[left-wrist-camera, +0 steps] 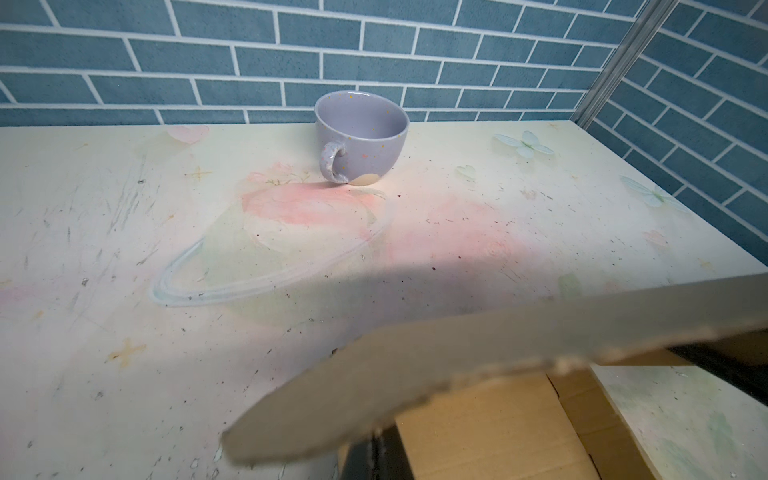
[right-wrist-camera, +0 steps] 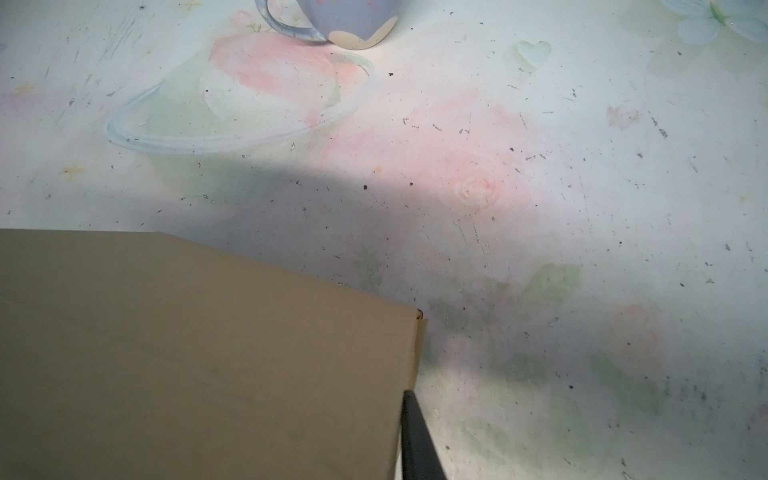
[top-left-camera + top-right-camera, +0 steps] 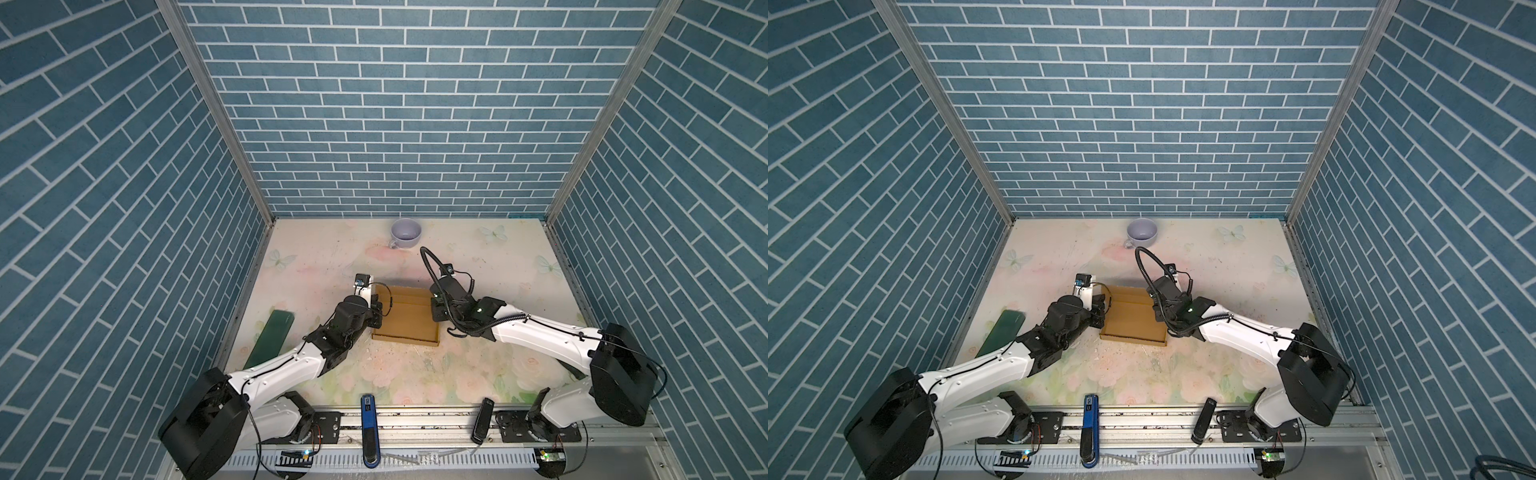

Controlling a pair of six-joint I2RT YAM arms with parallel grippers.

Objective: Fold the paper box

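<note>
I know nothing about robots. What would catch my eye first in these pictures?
A white left arm and right arm meet at a brown paper box on the table, the left tool and right tool shut at its opposite edges. Behind, near the blue brick-pattern wall, a lilac mug stands upright; a dark green board sits at the table's left edge.

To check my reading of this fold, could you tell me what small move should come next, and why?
Probably swing both arms together toward the robot, tipping the rear panel down over the tray. The left pincer and right pincer appear shut on opposite sides of the paper box, whose rear panel stands raised while the tray lies open.
</note>
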